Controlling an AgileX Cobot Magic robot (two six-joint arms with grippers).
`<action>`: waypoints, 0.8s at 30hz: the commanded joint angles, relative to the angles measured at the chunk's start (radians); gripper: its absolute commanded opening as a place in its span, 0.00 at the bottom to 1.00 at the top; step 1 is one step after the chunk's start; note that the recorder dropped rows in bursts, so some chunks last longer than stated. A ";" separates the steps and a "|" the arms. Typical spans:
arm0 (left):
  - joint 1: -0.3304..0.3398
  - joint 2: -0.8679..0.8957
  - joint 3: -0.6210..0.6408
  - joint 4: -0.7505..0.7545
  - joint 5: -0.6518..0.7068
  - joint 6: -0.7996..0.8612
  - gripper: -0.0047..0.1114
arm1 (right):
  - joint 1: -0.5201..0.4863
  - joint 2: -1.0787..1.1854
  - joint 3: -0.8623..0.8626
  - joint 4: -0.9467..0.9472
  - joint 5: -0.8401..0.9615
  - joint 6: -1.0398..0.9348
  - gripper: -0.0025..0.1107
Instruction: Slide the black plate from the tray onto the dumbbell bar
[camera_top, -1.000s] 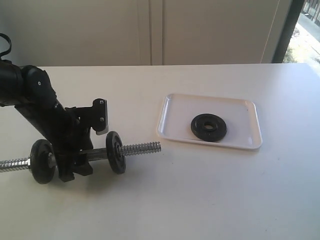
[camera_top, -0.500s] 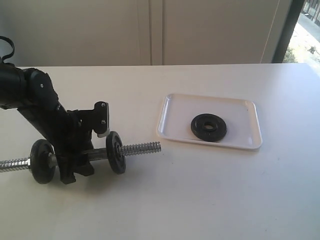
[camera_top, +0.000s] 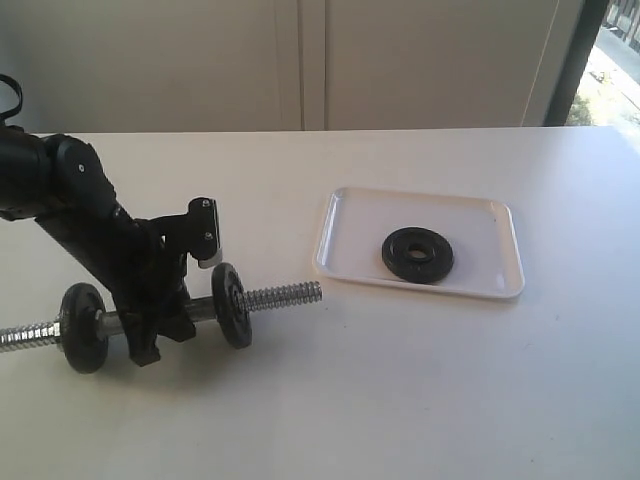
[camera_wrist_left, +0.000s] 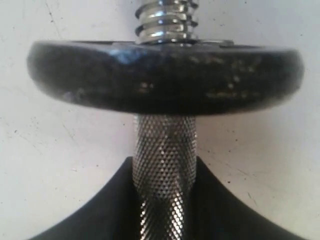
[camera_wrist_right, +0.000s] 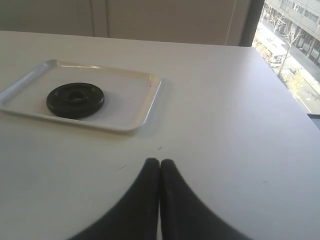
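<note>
The black plate (camera_top: 417, 255) lies flat in the white tray (camera_top: 340, 225), also seen from the right wrist as the black plate (camera_wrist_right: 75, 99) in the tray (camera_wrist_right: 135, 105). The dumbbell bar (camera_top: 285, 295) lies on the table at the left, carrying two black discs (camera_top: 230, 305). My left gripper (camera_top: 155, 320) is shut on the bar's knurled middle, between those discs. In the left wrist view the knurled bar (camera_wrist_left: 164, 165) runs between my fingers (camera_wrist_left: 220, 205), with one disc (camera_wrist_left: 165, 77) just beyond. My right gripper (camera_wrist_right: 160, 167) is shut and empty, low over the table, apart from the tray.
The white table (camera_top: 400, 400) spreads round everything. A wall and a window edge stand at the back. The table's edge (camera_wrist_right: 300, 105) runs along one side in the right wrist view, with a street far below.
The left gripper and the dumbbell bar have shifted slightly; the bar's left end sits a little lower and the arm has tilted. The plate and tray have not moved.
</note>
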 joint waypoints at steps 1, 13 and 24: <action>-0.001 -0.052 0.002 -0.035 0.045 -0.004 0.04 | -0.002 -0.005 -0.002 -0.010 -0.007 0.002 0.02; -0.001 -0.118 0.002 -0.060 0.059 -0.004 0.04 | -0.002 -0.005 -0.002 -0.015 -0.261 0.004 0.02; -0.001 -0.140 0.002 -0.069 0.057 -0.004 0.04 | -0.002 -0.005 -0.002 0.001 -0.598 0.015 0.02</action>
